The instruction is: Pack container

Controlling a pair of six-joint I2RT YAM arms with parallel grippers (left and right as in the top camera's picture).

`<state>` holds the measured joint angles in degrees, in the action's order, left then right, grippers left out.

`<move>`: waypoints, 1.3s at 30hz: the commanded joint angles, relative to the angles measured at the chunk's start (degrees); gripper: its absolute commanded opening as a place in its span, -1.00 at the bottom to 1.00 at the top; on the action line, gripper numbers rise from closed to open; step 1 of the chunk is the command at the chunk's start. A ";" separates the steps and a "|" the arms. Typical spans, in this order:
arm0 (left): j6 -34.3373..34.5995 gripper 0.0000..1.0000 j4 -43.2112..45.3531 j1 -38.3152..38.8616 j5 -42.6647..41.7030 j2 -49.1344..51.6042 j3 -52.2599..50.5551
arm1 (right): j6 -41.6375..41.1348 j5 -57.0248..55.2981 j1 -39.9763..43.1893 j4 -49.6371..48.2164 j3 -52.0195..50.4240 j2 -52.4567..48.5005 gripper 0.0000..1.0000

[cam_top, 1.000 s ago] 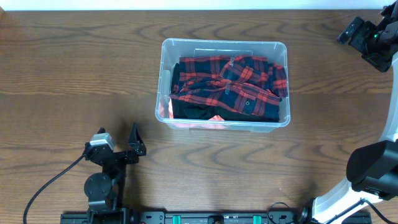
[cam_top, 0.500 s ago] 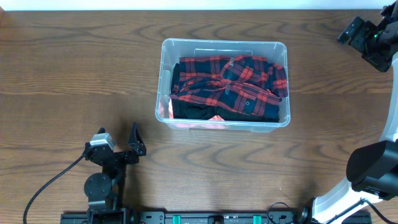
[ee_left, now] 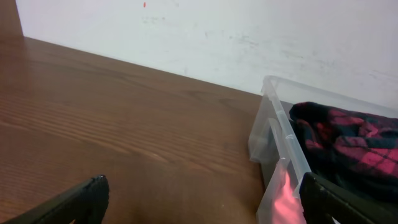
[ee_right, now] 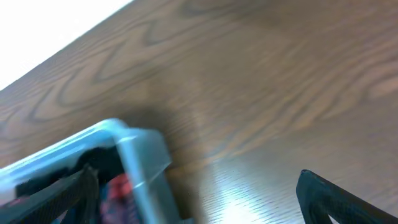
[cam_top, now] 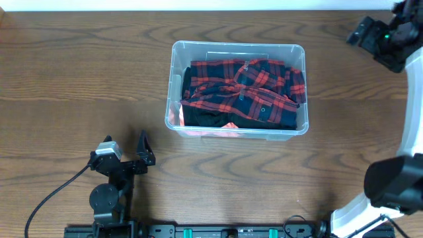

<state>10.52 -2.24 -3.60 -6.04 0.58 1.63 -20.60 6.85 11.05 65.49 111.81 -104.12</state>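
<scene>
The container (cam_top: 173,79) is a clear plastic bin at the table's middle. It holds a folded red and black plaid shirt (cam_top: 244,92), with something pink (cam_top: 176,114) against its front left wall. My left gripper (cam_top: 141,153) is open and empty near the front left, apart from the bin. Its wrist view shows the bin's corner (ee_left: 273,134) and the plaid shirt (ee_left: 354,143) to the right, with bare wood between the open fingers (ee_left: 199,202). My right gripper (cam_top: 370,36) is open and empty at the far right. Its wrist view, blurred, shows a bin corner (ee_right: 143,158).
The wooden table (cam_top: 66,79) spreads to the left and front of the bin. A white wall (ee_left: 249,37) runs along the table's far edge. The left arm's base and cable (cam_top: 106,198) sit at the front edge. The right arm's base (cam_top: 390,185) stands at the front right.
My right gripper has shifted a little to the left and up in the overhead view. The left arm and the bin have not moved.
</scene>
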 commanded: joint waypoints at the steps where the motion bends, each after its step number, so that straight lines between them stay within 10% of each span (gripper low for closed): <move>1: 0.50 0.96 -1.16 0.17 -0.85 -0.31 -1.40 | -0.57 0.24 -5.14 0.07 -1.62 7.82 0.99; 20: 0.50 0.96 -1.16 0.17 -0.85 -0.31 -1.40 | 6.67 -7.41 -16.85 -53.22 -61.44 54.64 0.99; 27: 0.50 0.96 -1.16 0.17 -0.85 -0.31 -1.40 | 20.87 -3.17 -15.06 -58.31 -80.46 76.35 0.99; 39: 0.50 0.96 -1.16 0.17 -0.85 -0.31 -1.40 | 21.18 -2.32 -13.64 -62.10 -102.95 98.51 0.99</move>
<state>10.72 -2.24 -3.60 -6.04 0.60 1.63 -0.58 3.92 -3.11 3.77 11.62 -8.43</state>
